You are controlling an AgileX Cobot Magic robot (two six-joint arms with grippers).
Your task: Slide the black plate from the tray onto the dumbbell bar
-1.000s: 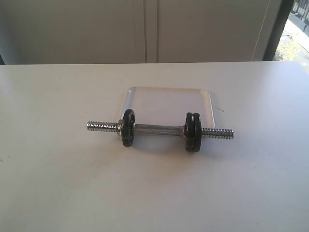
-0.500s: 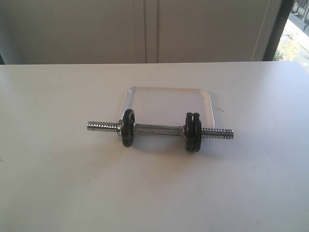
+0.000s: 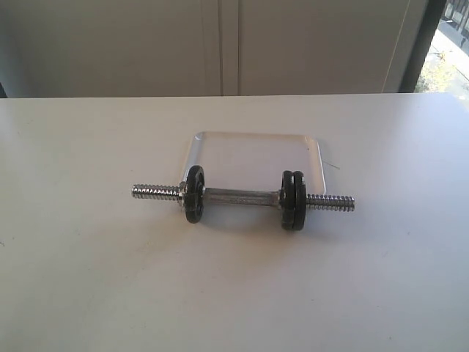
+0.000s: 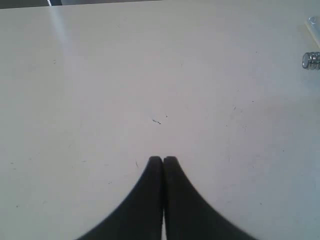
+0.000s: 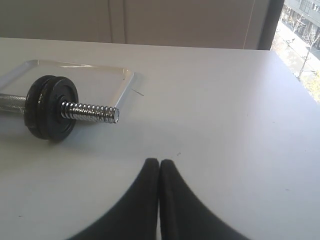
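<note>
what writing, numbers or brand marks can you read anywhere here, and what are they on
None can be read.
Black plates on the dumbbell bar: faces too dark and blurred to show any cast marks.
Tray: no print visible.
Table: no print, only small specks and scratches.
</note>
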